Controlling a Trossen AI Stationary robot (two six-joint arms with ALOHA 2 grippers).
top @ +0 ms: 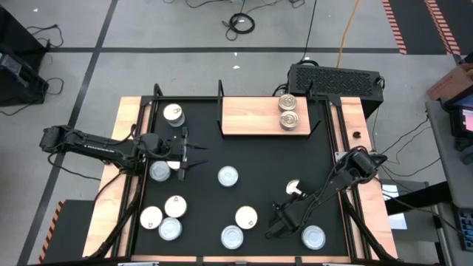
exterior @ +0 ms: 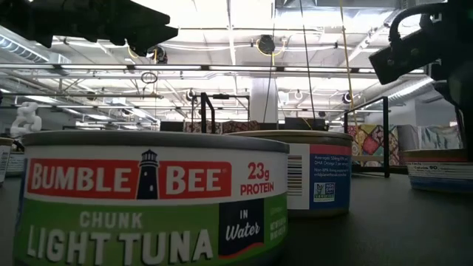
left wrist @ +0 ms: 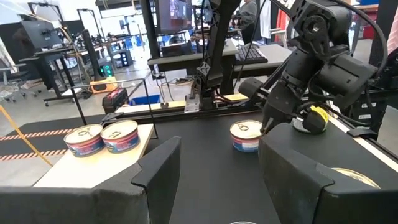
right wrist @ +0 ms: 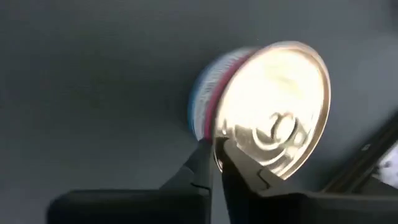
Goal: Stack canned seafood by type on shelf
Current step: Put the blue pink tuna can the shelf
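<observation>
Nearby, right fingers (right wrist: pixel 216 155) shut at gold-top tin (right wrist: pixel 273 134) rim; left fingers (top: pixel 194 155) wide; two tins (top: pixel 288 111) on shelf (top: pixel 247 117).

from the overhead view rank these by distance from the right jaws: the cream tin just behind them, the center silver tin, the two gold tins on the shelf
Measured from the right gripper, at the front right:
1. Cream-topped tin, just beside it toward the table's middle.
2. Silver-topped tin, mid-table, farther back.
3. Two gold-topped tins on the shelf, at the back edge.
</observation>
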